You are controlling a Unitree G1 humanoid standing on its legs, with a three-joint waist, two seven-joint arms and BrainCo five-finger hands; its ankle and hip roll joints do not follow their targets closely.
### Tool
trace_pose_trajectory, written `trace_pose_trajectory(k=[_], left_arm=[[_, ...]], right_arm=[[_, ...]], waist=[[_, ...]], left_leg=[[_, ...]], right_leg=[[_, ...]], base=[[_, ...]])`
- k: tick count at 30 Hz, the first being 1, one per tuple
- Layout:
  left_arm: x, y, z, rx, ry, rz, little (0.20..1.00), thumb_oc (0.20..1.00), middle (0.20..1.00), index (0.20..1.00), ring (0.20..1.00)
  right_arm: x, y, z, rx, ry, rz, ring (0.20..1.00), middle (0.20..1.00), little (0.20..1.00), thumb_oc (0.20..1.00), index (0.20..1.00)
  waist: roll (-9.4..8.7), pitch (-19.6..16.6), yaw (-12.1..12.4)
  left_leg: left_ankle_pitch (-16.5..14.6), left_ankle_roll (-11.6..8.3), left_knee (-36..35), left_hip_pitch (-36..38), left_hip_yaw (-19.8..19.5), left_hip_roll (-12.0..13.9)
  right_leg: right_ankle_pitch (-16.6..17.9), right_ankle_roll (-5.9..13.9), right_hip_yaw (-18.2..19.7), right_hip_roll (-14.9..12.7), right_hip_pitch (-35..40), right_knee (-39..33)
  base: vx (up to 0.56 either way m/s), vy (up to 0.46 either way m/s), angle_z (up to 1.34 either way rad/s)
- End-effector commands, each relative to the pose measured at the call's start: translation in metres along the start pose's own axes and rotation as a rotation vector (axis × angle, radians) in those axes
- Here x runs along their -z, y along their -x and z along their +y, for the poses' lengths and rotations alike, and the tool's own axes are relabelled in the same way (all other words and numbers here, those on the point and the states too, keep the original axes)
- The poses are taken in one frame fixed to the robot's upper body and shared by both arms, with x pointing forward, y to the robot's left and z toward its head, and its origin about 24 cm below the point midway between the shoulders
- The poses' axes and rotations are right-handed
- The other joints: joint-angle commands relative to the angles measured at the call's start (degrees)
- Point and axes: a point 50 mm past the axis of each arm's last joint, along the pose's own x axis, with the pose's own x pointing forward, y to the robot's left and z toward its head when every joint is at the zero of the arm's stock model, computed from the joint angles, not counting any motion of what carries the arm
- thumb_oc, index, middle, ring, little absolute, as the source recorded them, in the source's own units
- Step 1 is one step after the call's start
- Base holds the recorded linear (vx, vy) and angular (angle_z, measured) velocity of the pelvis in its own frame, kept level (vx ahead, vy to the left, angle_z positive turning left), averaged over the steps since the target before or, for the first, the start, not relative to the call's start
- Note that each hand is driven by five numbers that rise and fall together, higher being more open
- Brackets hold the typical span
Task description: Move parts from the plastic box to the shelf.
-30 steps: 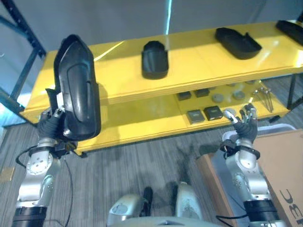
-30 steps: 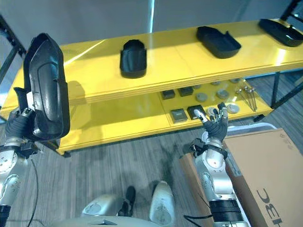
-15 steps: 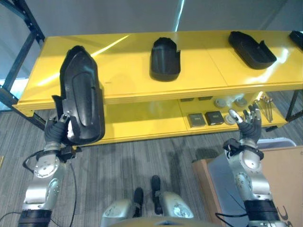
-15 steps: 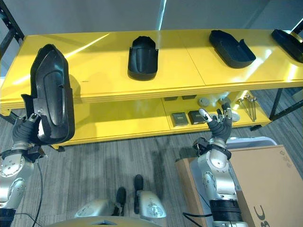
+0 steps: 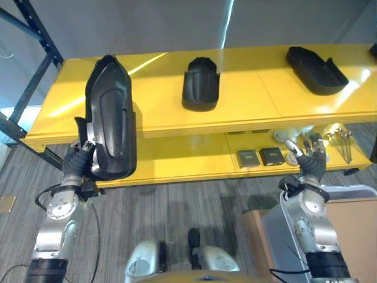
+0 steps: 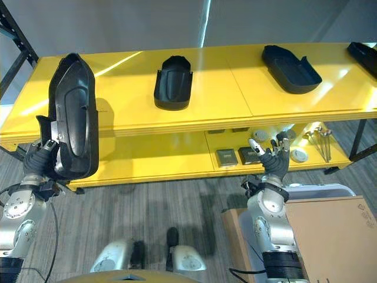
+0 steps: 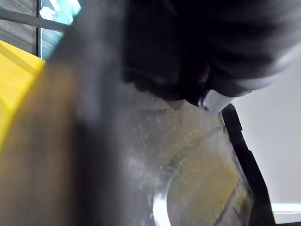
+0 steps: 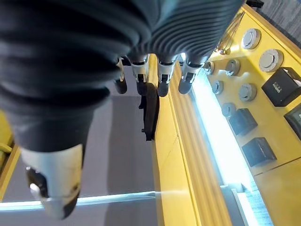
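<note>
Four black parts were in sight w/ two yellow shelf levels behind them. Left hand (image 5: 79,160) was curled round the lower edge of a long black part (image 5: 110,121), holding it upright in front of the top shelf (image 5: 247,100), at the shelf's left end; the part's hollow side faced the camera and its rounded tip pointed up. In the left wrist view the part's (image 7: 188,160) inner surface sat right against the hand's dark cover.

Right hand (image 6: 273,162) was raised in front of the lower shelf (image 6: 153,156) w/ fingers straight and spread, holding nothing. Right wrist view showed the same: fingers (image 8: 162,75) in a straight row, thumb apart, nothing between them.

On the top shelf lay a short scoop-shaped part (image 5: 200,84) near the middle, rounded end toward the robot, and a longer tray-like part (image 5: 315,68) well to its right, lying at an angle. Another black part (image 6: 363,54) poked in at the far right edge.

Lower shelf, right portion: a few small dark square blocks (image 5: 260,156) side by side, some round grey discs (image 6: 298,155) near them, and thin metal rods (image 6: 323,140) further right. Cardboard box (image 6: 330,236) stood on the grey floor beside the right arm, w/ a pale grey rounded rim (image 6: 318,188) just behind it. Dark blue rack posts (image 5: 32,32) stood at the left of the shelf.
</note>
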Motion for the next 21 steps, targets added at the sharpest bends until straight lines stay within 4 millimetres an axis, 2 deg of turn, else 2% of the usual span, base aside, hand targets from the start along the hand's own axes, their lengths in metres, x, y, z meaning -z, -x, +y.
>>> trace_pose_trajectory(k=[1,3,4,5,6,7,10,13,15,19,21], left_arm=[[-0.033,-0.005,-0.009,0.045,0.022,-0.181,0.200,0.200,0.200,0.200,0.200],[-0.034,-0.007,-0.015,0.061,0.033,-0.185,0.200,0.200,0.200,0.200,0.200],[-0.034,-0.009,-0.018,0.075,0.037,-0.191,0.200,0.200,0.200,0.200,0.200],[-0.036,-0.010,-0.023,0.089,0.042,-0.196,0.200,0.200,0.200,0.200,0.200],[-0.036,-0.010,-0.024,0.092,0.045,-0.197,0.200,0.200,0.200,0.200,0.200],[-0.037,-0.010,-0.024,0.086,0.051,-0.202,0.200,0.200,0.200,0.200,0.200],[-0.039,-0.011,-0.023,0.088,0.040,-0.202,0.200,0.200,0.200,0.200,0.200],[-0.040,-0.006,-0.008,0.051,-0.002,-0.191,0.200,0.200,0.200,0.200,0.200],[-0.038,0.001,0.006,0.001,0.005,-0.175,0.200,0.200,0.200,0.200,0.200],[-0.037,0.001,0.004,0.000,0.031,-0.174,0.200,0.200,0.200,0.200,0.200],[-0.034,0.001,-0.005,0.012,0.034,-0.172,0.200,0.200,0.200,0.200,0.200]], right_arm=[[-0.022,-0.009,-0.006,-0.026,0.042,-0.113,1.000,1.000,1.000,1.000,1.000],[-0.025,-0.010,-0.010,-0.018,0.044,-0.125,1.000,1.000,1.000,1.000,1.000],[-0.028,-0.013,-0.012,-0.011,0.047,-0.133,1.000,1.000,1.000,1.000,1.000],[-0.031,-0.016,-0.013,-0.003,0.050,-0.138,1.000,1.000,1.000,1.000,1.000],[-0.031,-0.017,-0.013,0.003,0.050,-0.140,1.000,1.000,1.000,1.000,1.000],[-0.032,-0.018,-0.013,0.002,0.052,-0.144,1.000,1.000,1.000,1.000,1.000],[-0.029,-0.015,-0.014,0.024,0.042,-0.138,1.000,1.000,1.000,1.000,1.000],[-0.020,-0.002,-0.012,0.008,0.032,-0.120,1.000,1.000,1.000,1.000,1.000],[-0.018,0.000,-0.002,-0.037,0.031,-0.107,1.000,1.000,1.000,1.000,1.000],[-0.018,-0.002,0.000,-0.035,0.034,-0.094,1.000,1.000,1.000,1.000,1.000],[-0.017,-0.003,0.003,-0.030,0.024,-0.096,1.000,1.000,1.000,1.000,1.000]], waist=[[1.70,-2.86,-1.03],[2.58,-2.41,-1.83],[3.03,-2.01,-2.39],[3.95,-1.48,-2.86],[4.32,-1.29,-2.96],[5.05,-0.96,-3.05],[6.20,-0.28,-2.90],[5.41,0.17,-1.49],[4.17,-0.03,0.68],[3.09,-0.66,1.49],[2.38,-0.90,2.14]], left_leg=[[11.97,-1.91,-16.67,5.83,0.57,3.22],[17.24,-3.56,-20.90,5.08,1.32,6.16],[18.96,-4.10,-21.93,4.36,2.18,7.89],[18.92,-4.42,-21.99,4.30,2.32,8.97],[17.96,-4.31,-21.75,4.71,2.32,8.95],[16.01,-4.04,-21.71,5.46,1.89,8.12],[13.09,-3.52,-21.48,6.70,2.17,5.97],[10.24,-2.08,-20.40,7.63,3.00,3.07],[8.85,-1.08,-20.88,9.30,6.17,2.14],[8.54,-0.70,-21.50,9.48,6.13,1.95],[9.01,-1.01,-22.06,9.14,5.82,2.48]], right_leg=[[-4.01,7.00,1.97,-0.34,1.61,0.87],[-4.54,6.93,2.23,-1.00,2.35,0.84],[-4.90,6.84,2.04,-1.76,2.56,1.09],[-5.13,7.15,2.20,-3.17,1.98,1.99],[-5.21,7.40,2.46,-3.92,1.48,2.55],[-5.00,8.00,2.95,-5.30,0.39,3.46],[-4.09,9.77,2.86,-8.15,-0.88,4.97],[-2.42,12.81,0.94,-11.81,-1.02,5.92],[-0.78,14.29,-3.91,-14.03,-0.50,4.92],[-0.20,14.18,-4.25,-13.36,0.79,2.20],[0.06,14.05,-4.64,-12.58,1.32,0.69]], base=[[0.05,0.264,0.10],[0.04,0.289,0.06],[0.03,0.487,0.31],[0.03,0.543,0.20],[0.00,0.592,-0.03],[0.00,0.427,-0.23],[0.01,0.409,-0.48],[0.05,0.290,-0.18],[0.02,0.135,-0.74],[0.00,-0.040,-0.29],[-0.04,-0.102,0.20]])
